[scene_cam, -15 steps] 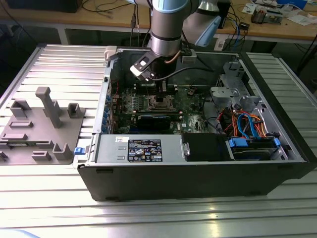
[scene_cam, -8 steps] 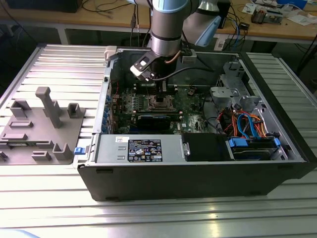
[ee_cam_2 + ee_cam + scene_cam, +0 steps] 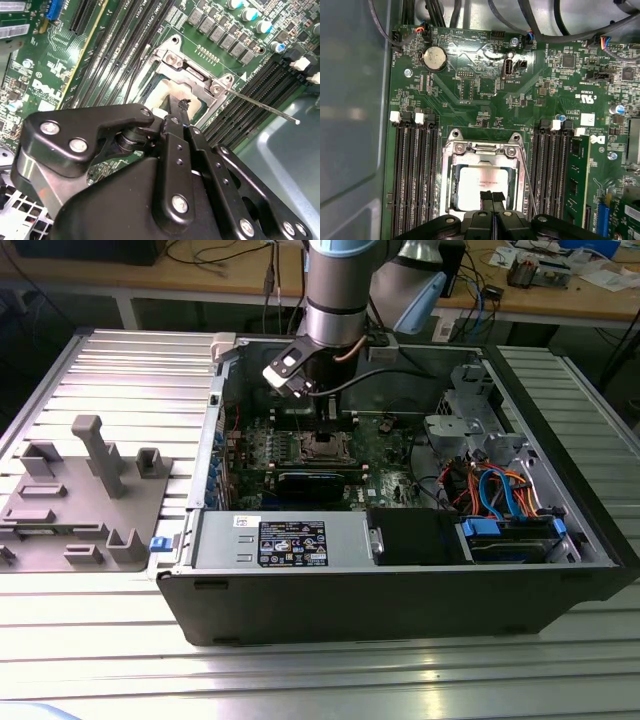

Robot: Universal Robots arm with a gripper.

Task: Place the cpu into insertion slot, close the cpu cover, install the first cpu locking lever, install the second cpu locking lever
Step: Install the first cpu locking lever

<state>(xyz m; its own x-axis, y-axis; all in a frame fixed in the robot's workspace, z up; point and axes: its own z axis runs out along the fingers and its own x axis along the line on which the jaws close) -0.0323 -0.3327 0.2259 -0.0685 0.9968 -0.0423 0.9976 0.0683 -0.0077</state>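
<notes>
The cpu (image 3: 479, 181) is seated in the insertion slot (image 3: 451, 196), framed by the cpu cover (image 3: 485, 149). Seen in the exterior view at the insertion slot's 12 o'clock, the gripper (image 3: 323, 425), fingers together, is held upon it, apparently for pressing.

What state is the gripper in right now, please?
The gripper: shut, nothing seen between its fingers, tips above the small square silver-grey cpu.

Exterior view: bright, even light from above. White glare streaks on the ribbed metal table (image 3: 430, 670). Computer case (image 3: 400, 610) interior dim, shaded beneath the arm (image 3: 335, 290).
First wrist view: hazy pale reflection on the case wall (image 3: 350, 115); cpu (image 3: 482, 180) face washed pale.
Second wrist view: glints on the gripper (image 3: 181, 107) screws, sheen across the motherboard (image 3: 60, 65).
</notes>
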